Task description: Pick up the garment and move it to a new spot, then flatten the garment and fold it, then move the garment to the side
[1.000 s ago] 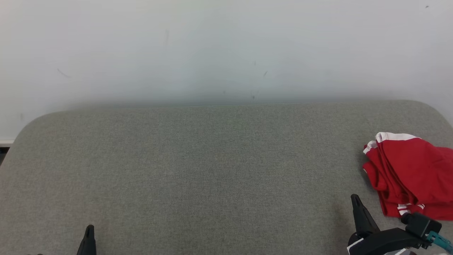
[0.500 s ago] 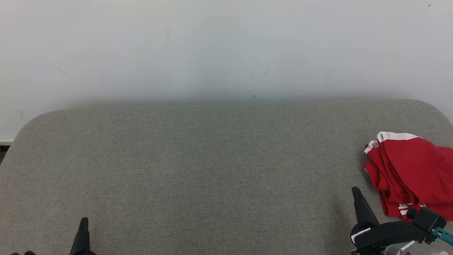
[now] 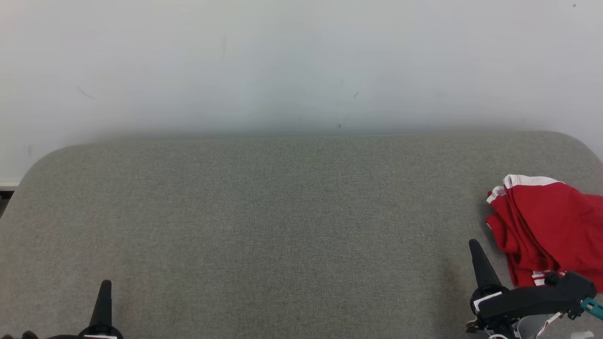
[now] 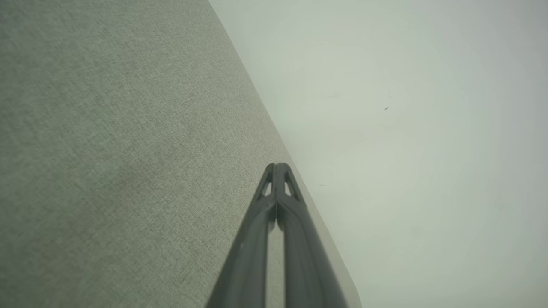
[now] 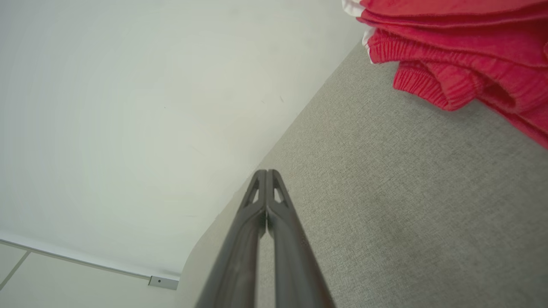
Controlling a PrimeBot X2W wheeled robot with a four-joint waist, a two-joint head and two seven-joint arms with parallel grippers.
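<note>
**Red garment rests at right end of bench**

The garment, red with white trim, lies in loose stacked layers at the far right of the grey bench, running out of the head view. The right gripper stands just beside its near-left corner, fingers pressed together on nothing. The left gripper, likewise clenched and empty, sits well apart at the lower left. The scene fits either a heap awaiting pickup or a folded pile already set aside. Either way, the risk seems to lie with the right arm: a brush against the layers could splay them or nudge the cloth off the bench's end.
</note>
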